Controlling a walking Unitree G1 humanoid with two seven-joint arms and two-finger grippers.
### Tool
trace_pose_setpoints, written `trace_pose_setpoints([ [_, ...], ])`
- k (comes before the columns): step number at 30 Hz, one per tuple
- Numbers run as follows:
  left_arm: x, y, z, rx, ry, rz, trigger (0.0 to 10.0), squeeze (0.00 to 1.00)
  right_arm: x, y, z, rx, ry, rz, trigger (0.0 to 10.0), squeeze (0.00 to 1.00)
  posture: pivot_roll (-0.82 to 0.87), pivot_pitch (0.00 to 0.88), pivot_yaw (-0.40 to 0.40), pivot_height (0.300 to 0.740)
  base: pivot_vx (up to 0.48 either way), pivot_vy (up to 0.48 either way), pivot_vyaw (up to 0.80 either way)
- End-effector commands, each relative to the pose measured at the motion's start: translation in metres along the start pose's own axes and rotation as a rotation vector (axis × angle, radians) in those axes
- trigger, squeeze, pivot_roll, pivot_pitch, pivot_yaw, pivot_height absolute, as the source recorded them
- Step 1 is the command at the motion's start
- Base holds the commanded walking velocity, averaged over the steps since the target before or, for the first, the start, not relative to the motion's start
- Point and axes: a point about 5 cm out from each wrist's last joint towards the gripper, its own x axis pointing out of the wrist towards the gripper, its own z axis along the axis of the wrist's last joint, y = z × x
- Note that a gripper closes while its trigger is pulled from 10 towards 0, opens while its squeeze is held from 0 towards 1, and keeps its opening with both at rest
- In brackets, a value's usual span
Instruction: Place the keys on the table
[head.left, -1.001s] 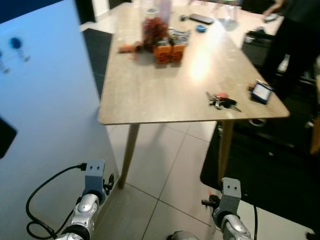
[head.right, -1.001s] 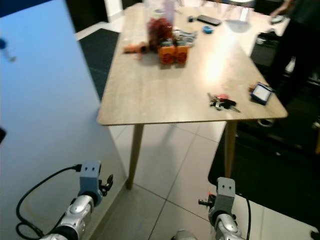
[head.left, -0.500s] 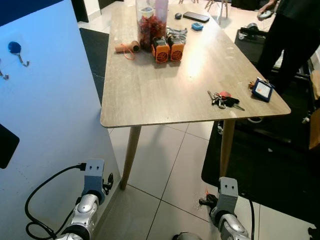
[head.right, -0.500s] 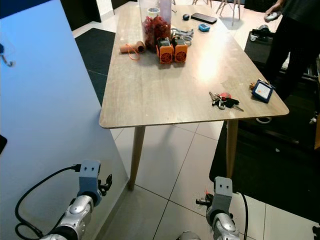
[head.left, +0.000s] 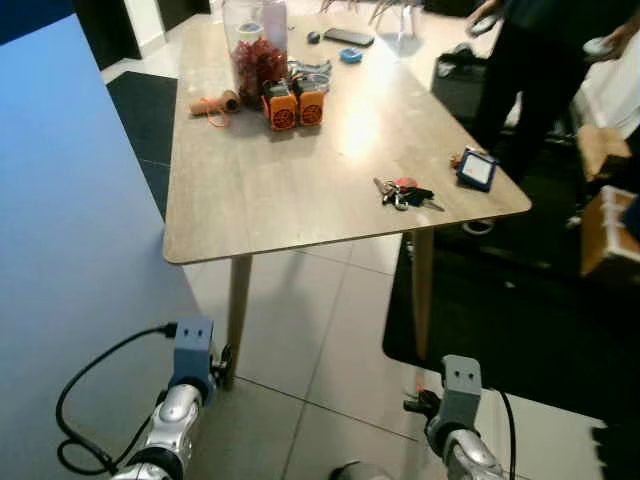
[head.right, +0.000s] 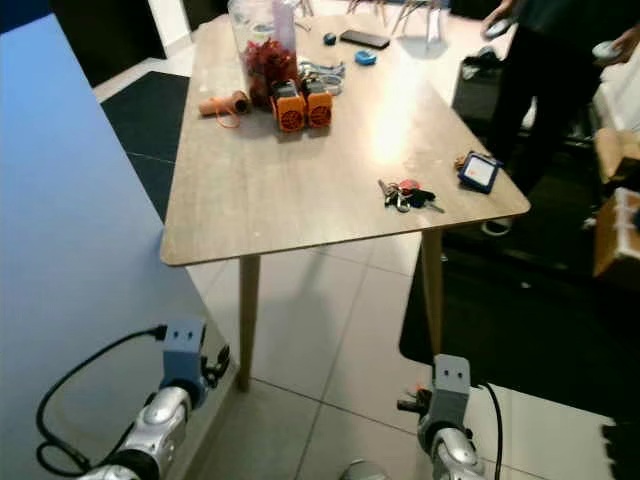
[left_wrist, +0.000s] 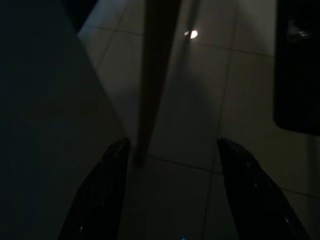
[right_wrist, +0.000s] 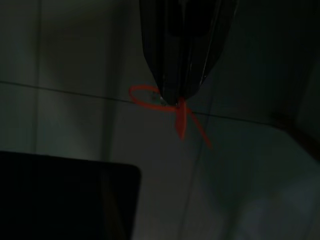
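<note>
You've got the keys (head.left: 401, 193) lying on the table (head.left: 260, 190), left gripper (left_wrist: 172, 190) spread open, right gripper (right_wrist: 181, 97) pinched closed, both hanging low.

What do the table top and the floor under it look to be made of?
The table top looks like light wood or a wood-look laminate: faint grain, matte with a soft glare patch. The floor looks like pale glazed tile, judging by the straight grout lines and slight sheen.

Keys (head.left: 402, 193) are lying on the table (head.left: 270, 190) near its 4 o'clock corner, a small case (head.left: 477, 169) just at their 2 o'clock, a jar (head.left: 255, 50) standing toward 11 o'clock.
</note>
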Motion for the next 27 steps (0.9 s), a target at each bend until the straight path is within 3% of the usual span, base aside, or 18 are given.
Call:
trace_pose_setpoints([
  [1,-0.0037,0.0020,-0.0070,0.018,0.020,-0.002,10.0,0.00,-0.0002,0.0055,-0.0042,-0.006,0.018,0.016,10.0,0.00,0.02,0.070,0.009,0.740,0.000,0.000,0.00],
  [20,-0.0025,-0.0009,-0.0051,0.037,0.012,-0.001,10.0,0.00,0.0004,0.0077,-0.0038,-0.022,0.022,0.030,10.0,0.00,0.02,0.073,0.006,0.740,0.000,0.000,0.00],
  [27,-0.0018,-0.0026,-0.0041,0.047,0.012,-0.005,10.0,0.00,0.0000,0.0068,-0.0043,-0.023,0.023,0.029,10.0,0.00,0.02,0.076,0.007,0.740,0.000,-0.457,0.00],
])
